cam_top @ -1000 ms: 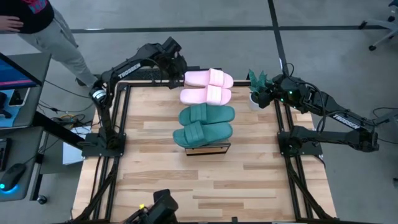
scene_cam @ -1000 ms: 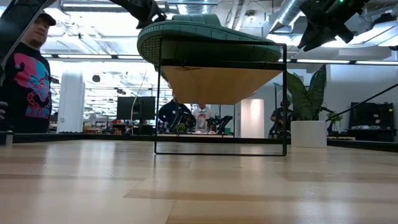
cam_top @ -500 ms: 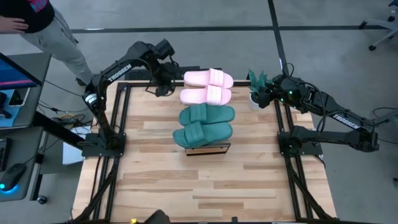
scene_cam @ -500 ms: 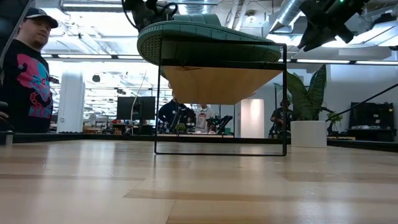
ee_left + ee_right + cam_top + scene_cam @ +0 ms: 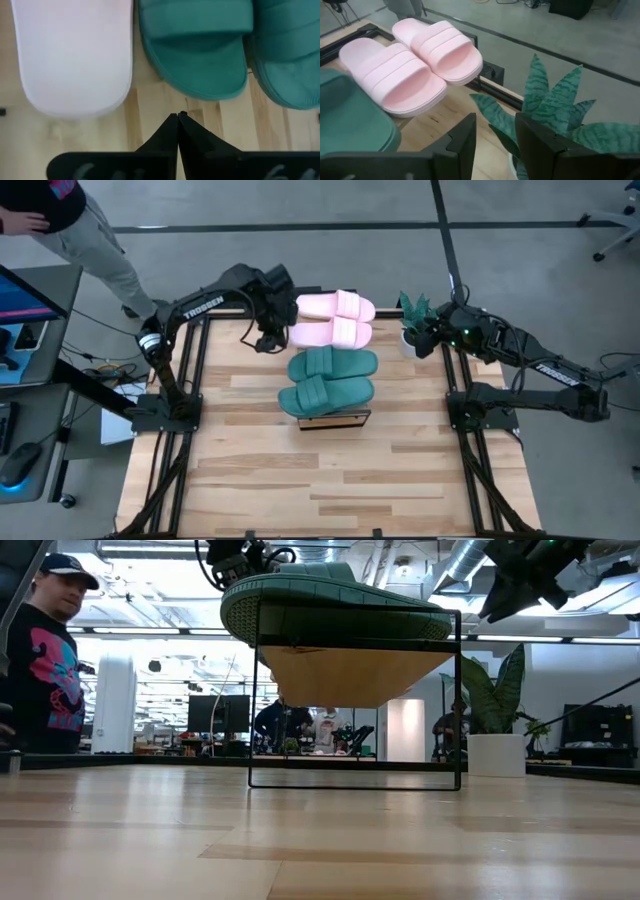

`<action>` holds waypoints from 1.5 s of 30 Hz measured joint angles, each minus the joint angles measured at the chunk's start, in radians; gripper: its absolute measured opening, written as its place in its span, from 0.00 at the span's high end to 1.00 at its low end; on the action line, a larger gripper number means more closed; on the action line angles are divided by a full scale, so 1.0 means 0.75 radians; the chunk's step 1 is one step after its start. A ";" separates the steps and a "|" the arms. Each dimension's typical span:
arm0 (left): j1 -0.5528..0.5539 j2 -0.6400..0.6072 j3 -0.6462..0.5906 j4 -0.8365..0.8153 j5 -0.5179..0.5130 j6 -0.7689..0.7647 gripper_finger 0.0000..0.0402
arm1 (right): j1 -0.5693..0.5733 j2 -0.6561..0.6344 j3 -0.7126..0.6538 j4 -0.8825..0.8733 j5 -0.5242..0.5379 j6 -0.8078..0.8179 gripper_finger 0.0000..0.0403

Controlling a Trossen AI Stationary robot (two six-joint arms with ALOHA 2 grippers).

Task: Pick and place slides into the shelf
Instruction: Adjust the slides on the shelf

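With all four slides resting side by side on the shelf [image 5: 335,420], the step in hand appears to be clearing the arms. The two pink slides [image 5: 335,320] occupy the far end, the two teal slides [image 5: 328,380] the near end. The left gripper [image 5: 266,340] hovers just beside the heel of the nearer pink slide and the toe of the adjacent teal one, fingers clenched together and empty. Lift it straight up before swinging away, so it does not nudge either slide. The right gripper [image 5: 420,340] waits near the potted plant [image 5: 411,308], fingers released and empty.
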 joint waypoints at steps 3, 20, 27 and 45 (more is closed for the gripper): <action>-0.033 0.000 0.000 0.065 0.002 -0.007 1.00 | 0.021 0.000 0.000 0.000 0.003 0.000 0.68; -0.061 0.049 0.001 0.130 -0.063 -0.063 1.00 | 0.043 0.000 0.000 -0.008 0.009 0.000 0.68; -0.069 0.072 0.004 0.132 -0.150 -0.069 1.00 | 0.024 0.005 0.000 -0.031 0.010 -0.001 0.68; 0.052 -0.017 0.412 0.015 -0.151 -0.068 1.00 | -0.344 0.429 0.133 0.161 -0.688 -0.230 0.68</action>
